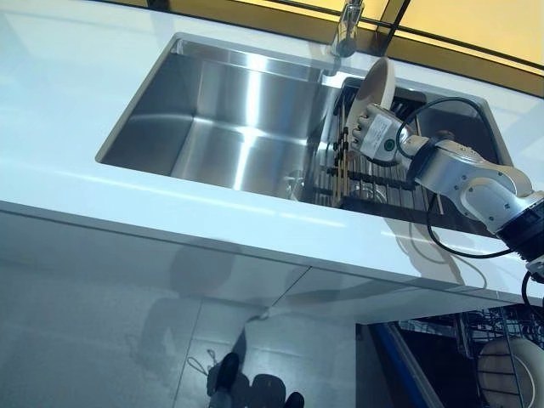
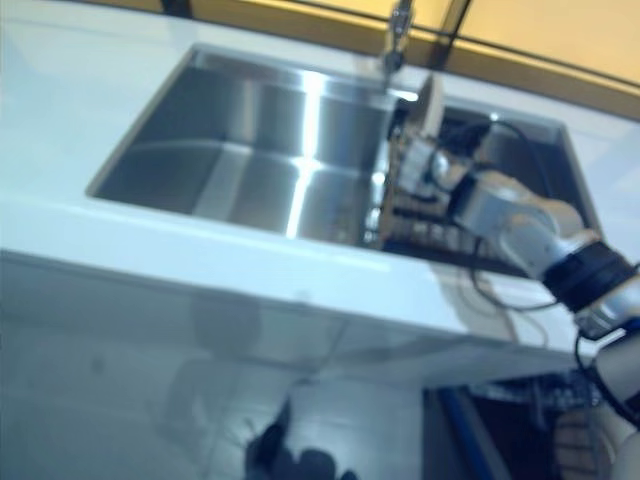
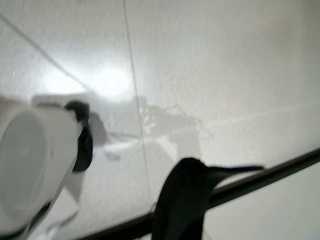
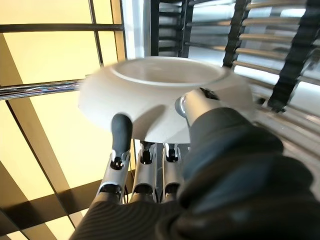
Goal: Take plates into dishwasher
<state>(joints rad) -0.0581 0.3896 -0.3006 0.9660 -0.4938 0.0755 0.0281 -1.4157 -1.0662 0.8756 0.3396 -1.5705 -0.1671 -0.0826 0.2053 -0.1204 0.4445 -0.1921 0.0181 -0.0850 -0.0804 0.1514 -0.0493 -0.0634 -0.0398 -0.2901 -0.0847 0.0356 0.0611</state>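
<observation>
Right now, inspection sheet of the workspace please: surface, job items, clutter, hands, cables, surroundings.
Surface: white counter with an inset steel sink, basin bare.
Job's things: one pale plate on edge above the drying rack at the sink's right end, pinched by the right hand; another plate already in the dishwasher rack below the counter.
Clutter: nothing seen.
Hands: right hand has thumb and fingers clamped across the plate's rim; left hand not visible.
Cables: left out, robot's own only.
Surroundings: faucet behind the sink, yellow panels beyond, pale floor tiles.
</observation>
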